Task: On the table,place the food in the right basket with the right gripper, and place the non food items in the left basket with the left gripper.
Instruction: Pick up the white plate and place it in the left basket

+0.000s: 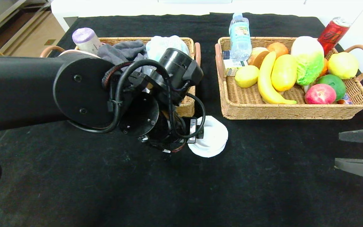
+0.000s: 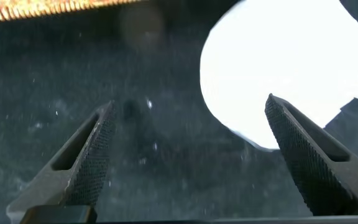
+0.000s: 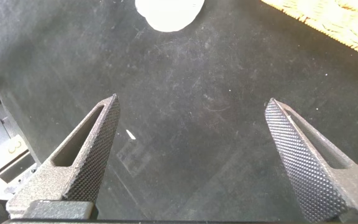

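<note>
The left gripper (image 2: 188,106) hangs low over the table (image 1: 106,189) with its two fingers spread wide and nothing between them; one finger tip overlaps the edge of a white round object (image 1: 211,137) lying on the black cloth. In the head view that white object sits near centre, at about five o'clock from the left basket (image 1: 186,105) and seven o'clock from the right basket (image 1: 295,110).

The right gripper (image 1: 337,149) waits at three o'clock near the table's edge, fingers apart and empty.

The right basket holds a lemon (image 1: 246,76), an elongated yellow-orange fruit (image 1: 284,72), a banana (image 1: 268,85) and a water bottle (image 1: 240,36). The left basket holds grey cloth (image 1: 121,52).
</note>
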`<state>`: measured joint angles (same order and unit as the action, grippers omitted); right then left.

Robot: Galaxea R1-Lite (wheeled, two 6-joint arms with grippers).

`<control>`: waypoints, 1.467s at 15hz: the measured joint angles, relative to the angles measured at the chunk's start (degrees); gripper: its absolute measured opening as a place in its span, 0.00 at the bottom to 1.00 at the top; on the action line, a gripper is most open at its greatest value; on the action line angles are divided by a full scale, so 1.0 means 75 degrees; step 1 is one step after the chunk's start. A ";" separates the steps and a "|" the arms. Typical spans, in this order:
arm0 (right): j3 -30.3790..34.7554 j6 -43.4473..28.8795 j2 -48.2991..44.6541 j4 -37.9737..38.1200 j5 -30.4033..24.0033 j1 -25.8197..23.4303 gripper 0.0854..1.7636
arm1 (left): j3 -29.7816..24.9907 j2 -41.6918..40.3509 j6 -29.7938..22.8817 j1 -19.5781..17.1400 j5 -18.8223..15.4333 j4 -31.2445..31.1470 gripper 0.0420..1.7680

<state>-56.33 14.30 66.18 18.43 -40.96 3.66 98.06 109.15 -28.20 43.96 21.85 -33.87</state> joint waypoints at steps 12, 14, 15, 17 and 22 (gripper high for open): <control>0.0000 0.0000 0.0062 -0.0021 0.0000 0.0000 0.97 | 0.0250 0.0286 0.0073 0.0067 0.0284 -0.0556 0.97; 0.0000 0.0003 0.0024 -0.0021 0.0000 0.0000 0.97 | 0.0262 0.0286 0.0089 0.0076 0.0332 -0.0640 0.97; 0.0000 0.0003 0.0015 -0.0024 0.0000 0.0003 0.97 | 0.0265 0.0286 0.0096 0.0081 0.0395 -0.0731 0.97; 0.0000 0.0003 -0.0002 -0.0024 0.0000 0.0000 0.97 | 0.0273 0.0301 0.0099 0.0120 0.0439 -0.0831 0.97; 0.0000 0.0003 -0.0008 -0.0021 0.0000 0.0000 0.97 | 0.0323 0.0397 0.0128 0.0128 0.0489 -0.0996 0.97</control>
<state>-56.33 14.32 66.12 18.27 -40.96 3.66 100.49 112.13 -27.23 44.92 25.51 -41.34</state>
